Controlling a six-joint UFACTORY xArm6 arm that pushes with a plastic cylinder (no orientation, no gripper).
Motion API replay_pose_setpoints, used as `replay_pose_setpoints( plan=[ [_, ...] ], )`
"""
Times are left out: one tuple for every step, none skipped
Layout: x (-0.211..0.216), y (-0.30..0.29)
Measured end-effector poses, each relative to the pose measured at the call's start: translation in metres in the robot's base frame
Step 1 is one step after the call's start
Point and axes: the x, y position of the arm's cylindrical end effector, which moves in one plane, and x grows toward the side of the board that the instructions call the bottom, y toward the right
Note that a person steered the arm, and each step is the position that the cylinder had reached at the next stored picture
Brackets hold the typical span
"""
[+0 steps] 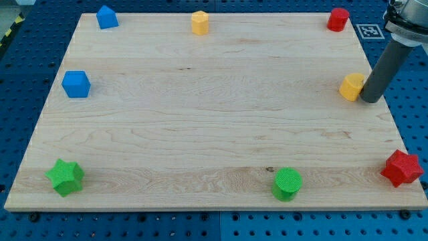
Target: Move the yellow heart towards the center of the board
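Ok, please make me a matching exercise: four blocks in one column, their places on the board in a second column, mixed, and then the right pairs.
Blocks:
1. green star
2. red star
3. blue cube
4. yellow heart

Places:
A. view's right edge, next to my tip
B. view's bottom left corner
C. view's left edge, halfway up
D. view's bottom right corner

Pairs: 1-B, 2-D, 3-C, 4-A

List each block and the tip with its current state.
Yellow heart: right edge, touching my tip.
My tip: just right of the heart.
Yellow hexagon: top edge.
Red block: top right.
Red star: bottom right.
Green cylinder: bottom edge.
Green star: bottom left.
Blue cube: left.
Blue block: top left.
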Motion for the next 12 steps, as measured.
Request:
replay_pose_setpoints(
  plan=[
    [-0.006,0.0],
    [-0.012,-0.004],
    [-0.021,-0.016],
    [-0.026,-0.033],
    [-0.045,-0.033],
    [-0.054,-0.033],
    [-0.062,-0.033],
    [-0.065,-0.045],
    [-0.062,-0.053],
    [-0.054,-0.045],
    [-0.045,-0.036],
    [-0.042,-0.063]
  ],
)
